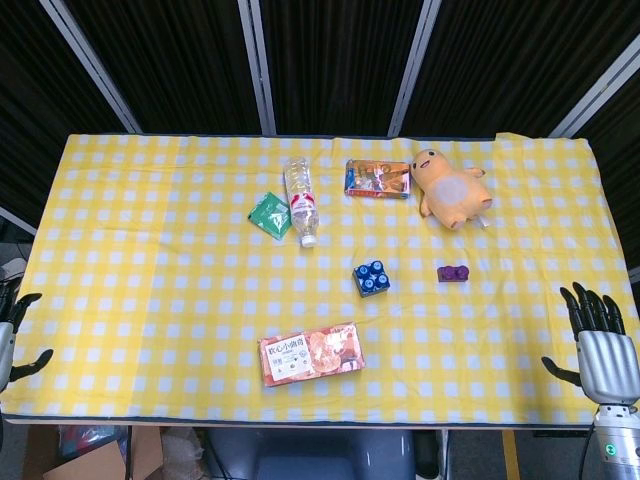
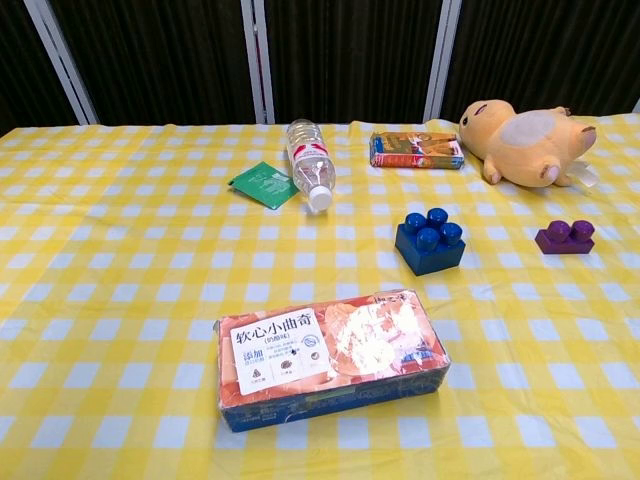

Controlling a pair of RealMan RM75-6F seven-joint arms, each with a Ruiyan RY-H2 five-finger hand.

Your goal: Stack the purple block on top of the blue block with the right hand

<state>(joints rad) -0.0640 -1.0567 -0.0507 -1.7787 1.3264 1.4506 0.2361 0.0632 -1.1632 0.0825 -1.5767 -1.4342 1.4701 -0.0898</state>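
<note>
The near cookie box [image 2: 331, 357] carries a white label reading "软心小曲奇". Print on the far snack box [image 2: 416, 150], the green packet [image 2: 263, 184] and the bottle label [image 2: 309, 152] is too small to read.

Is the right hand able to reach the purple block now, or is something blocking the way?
Probably yes. The right hand is open at the table's near edge, and only bare cloth lies between it and the purple block. The plush toy sits behind the block, not in the way.

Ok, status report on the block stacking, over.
Both hands open, left, right. Purple block untouched on the cloth, right of blue block. Path clear.
</note>
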